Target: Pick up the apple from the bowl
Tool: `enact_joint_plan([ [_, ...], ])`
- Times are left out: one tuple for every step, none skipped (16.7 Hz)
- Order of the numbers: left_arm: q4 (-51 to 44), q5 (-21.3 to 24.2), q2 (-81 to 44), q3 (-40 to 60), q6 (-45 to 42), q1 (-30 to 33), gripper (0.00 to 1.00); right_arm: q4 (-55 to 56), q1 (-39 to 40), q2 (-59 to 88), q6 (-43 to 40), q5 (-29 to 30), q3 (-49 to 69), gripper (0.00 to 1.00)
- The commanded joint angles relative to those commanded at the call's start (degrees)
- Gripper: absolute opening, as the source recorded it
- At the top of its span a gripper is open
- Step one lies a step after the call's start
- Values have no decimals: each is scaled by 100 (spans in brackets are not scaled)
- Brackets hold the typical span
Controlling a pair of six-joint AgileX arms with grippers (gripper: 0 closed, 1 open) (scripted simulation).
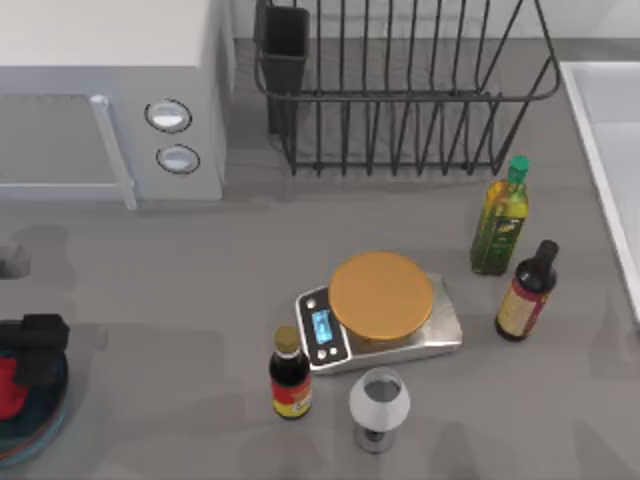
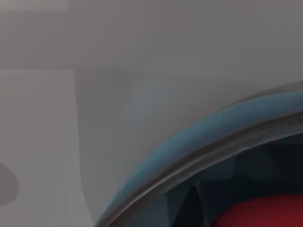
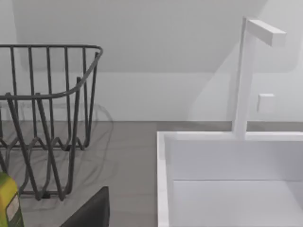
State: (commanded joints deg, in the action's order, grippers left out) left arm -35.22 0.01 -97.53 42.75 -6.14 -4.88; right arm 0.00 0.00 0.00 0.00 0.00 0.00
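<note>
- The apple (image 1: 9, 388) sits in the bowl (image 1: 45, 420) at the far left edge of the table (image 1: 200, 300), at about eight o'clock from the table's middle. It is round, so no long axis or pointing direction can be told; a sliver of bright red shows beside the dark hand.
- The left hand (image 1: 35, 350) hangs directly over the bowl, its black body covering most of the apple from above. Whether its fingers are spread or closed on the fruit cannot be told.
- From the left wrist, the blue wall of the bowl (image 2: 199, 137) curves across close up, with the red top of the apple (image 2: 265, 213) just inside the rim.
- The bowl stands well apart from the scale (image 1: 385, 325) with its orange plate (image 1: 381, 293), which lies near the middle of the table.
- At six o'clock from the scale stand a wine glass (image 1: 379, 405) and a dark bottle (image 1: 289, 375).
- At two to three o'clock from the scale are a green-capped oil bottle (image 1: 500, 218) and another dark bottle (image 1: 527, 292).
- A microwave (image 1: 110, 100) is at eleven o'clock, a wire dish rack (image 1: 400, 90) at twelve.
- The right wrist looks on the rack (image 3: 47, 118) and a white sink (image 3: 227, 179) with its tap (image 3: 246, 75).
</note>
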Motion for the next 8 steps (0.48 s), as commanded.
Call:
enact_joint_plan([
  [0, 0, 0, 0, 0, 0, 92, 0, 0, 0, 0, 0, 0, 100],
  [0, 0, 0, 0, 0, 0, 85, 0, 0, 0, 0, 0, 0, 100],
  [0, 0, 0, 0, 0, 0, 77, 0, 0, 0, 0, 0, 0, 100],
  [0, 0, 0, 0, 0, 0, 70, 0, 0, 0, 0, 0, 0, 100],
  [0, 0, 0, 0, 0, 0, 62, 0, 0, 0, 0, 0, 0, 100],
  [0, 0, 0, 0, 0, 0, 55, 0, 0, 0, 0, 0, 0, 100],
  [0, 0, 0, 0, 0, 0, 47, 0, 0, 0, 0, 0, 0, 100],
  [0, 0, 0, 0, 0, 0, 40, 0, 0, 0, 0, 0, 0, 100],
])
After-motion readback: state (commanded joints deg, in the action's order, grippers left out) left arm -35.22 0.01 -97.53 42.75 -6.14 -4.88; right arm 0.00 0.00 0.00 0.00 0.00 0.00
